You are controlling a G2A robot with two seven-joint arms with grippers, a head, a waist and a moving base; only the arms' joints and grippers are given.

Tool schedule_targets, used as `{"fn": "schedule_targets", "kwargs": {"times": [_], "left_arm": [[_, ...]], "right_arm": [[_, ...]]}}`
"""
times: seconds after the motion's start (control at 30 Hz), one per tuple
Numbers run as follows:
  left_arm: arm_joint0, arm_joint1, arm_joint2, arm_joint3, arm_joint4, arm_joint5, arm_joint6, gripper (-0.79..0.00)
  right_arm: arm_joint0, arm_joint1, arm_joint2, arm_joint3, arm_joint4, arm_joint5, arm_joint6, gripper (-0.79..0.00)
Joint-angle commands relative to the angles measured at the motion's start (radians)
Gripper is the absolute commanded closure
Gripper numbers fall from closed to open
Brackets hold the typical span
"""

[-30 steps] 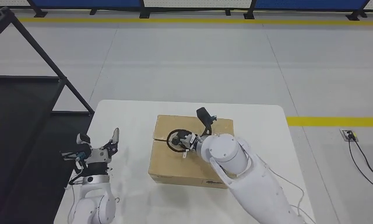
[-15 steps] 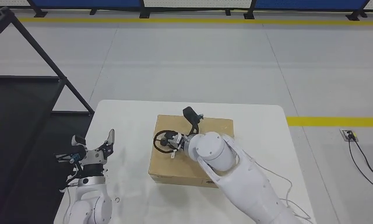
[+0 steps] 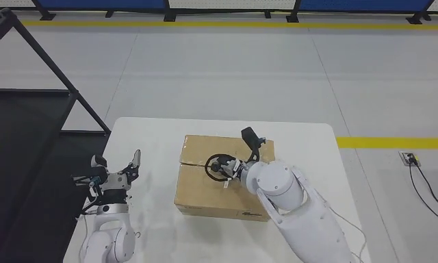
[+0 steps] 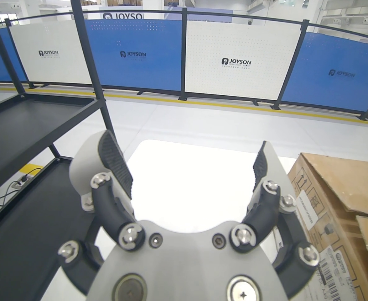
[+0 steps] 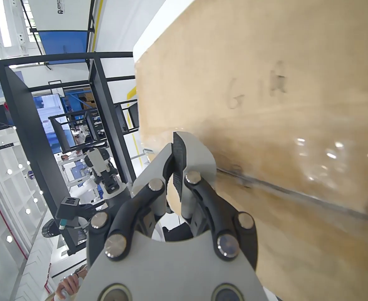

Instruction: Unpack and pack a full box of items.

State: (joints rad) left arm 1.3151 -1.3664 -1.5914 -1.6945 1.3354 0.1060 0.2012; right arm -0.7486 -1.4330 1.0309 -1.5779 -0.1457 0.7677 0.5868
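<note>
A brown cardboard box (image 3: 198, 188) with its top flaps closed stands in the middle of the white table (image 3: 301, 136). My right gripper (image 3: 219, 168) hovers low over the box top, near the seam between the flaps. In the right wrist view its fingers (image 5: 177, 145) are pressed together with nothing between them, just above the box (image 5: 265, 79). My left gripper (image 3: 118, 161) is at the table's left side, apart from the box, and stands open and empty (image 4: 187, 148). The labelled side of the box (image 4: 331, 189) is beside it.
A black metal shelf rack (image 3: 34, 126) stands off the table's left edge, close to my left arm, and its shelves (image 4: 30, 120) are bare. A strip of bare table lies between the left gripper and the box. Blue and white fence panels stand far behind.
My right gripper swung left across the box top, then came back to the right. The left gripper barely moved, staying open.
</note>
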Motion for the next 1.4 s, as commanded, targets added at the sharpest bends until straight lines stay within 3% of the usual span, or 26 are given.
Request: {"fn": "schedule_targets", "kwargs": {"times": [0.0, 0.73, 1.37], "left_arm": [[-0.004, 0.000, 0.005, 0.001, 0.003, -0.001, -0.001, -0.785], [-0.034, -0.001, 0.048, 0.015, 0.040, -0.008, -0.018, -0.785], [-0.044, -0.001, 0.059, 0.024, 0.051, -0.009, -0.022, -0.785]], "right_arm": [[-0.023, 0.009, 0.022, -0.015, -0.015, 0.008, 0.014, 0.000], [-0.221, 0.074, 0.264, -0.166, -0.052, 0.036, 0.022, 0.000], [-0.332, 0.092, 0.436, -0.211, 0.103, -0.043, -0.072, 0.000]]}}
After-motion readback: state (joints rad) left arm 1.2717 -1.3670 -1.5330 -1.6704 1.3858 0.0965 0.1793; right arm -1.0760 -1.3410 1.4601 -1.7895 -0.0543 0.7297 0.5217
